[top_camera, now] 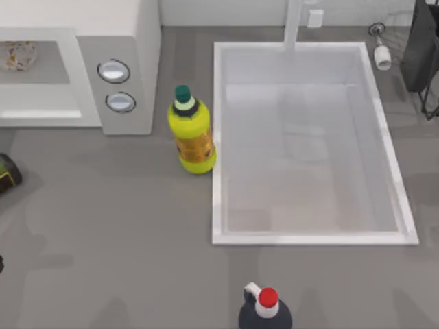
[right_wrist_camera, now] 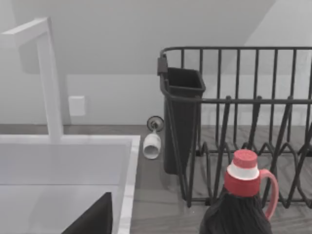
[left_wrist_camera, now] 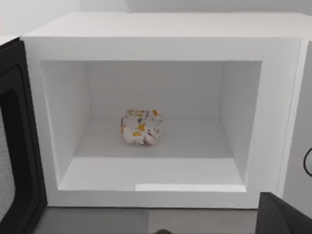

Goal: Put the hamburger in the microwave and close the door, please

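White-and-orange hamburger (left_wrist_camera: 141,127) sits inside the microwave (left_wrist_camera: 161,44), door (left_wrist_camera: 17,146) open; jaws' state unclear.

Worktop (top_camera: 103,226): grey, flat.
Back left: the microwave (top_camera: 130,41) stood on it.
Middle: yellow bottle (top_camera: 191,131) upright, just beside the sink (top_camera: 218,137).
Near edge: dark jug (top_camera: 265,310), red cap.
Back right: black rack (top_camera: 424,55).

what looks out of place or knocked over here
A white glass lies tipped on its side on the counter right of the sink. The hamburger sits inside the microwave, door open.
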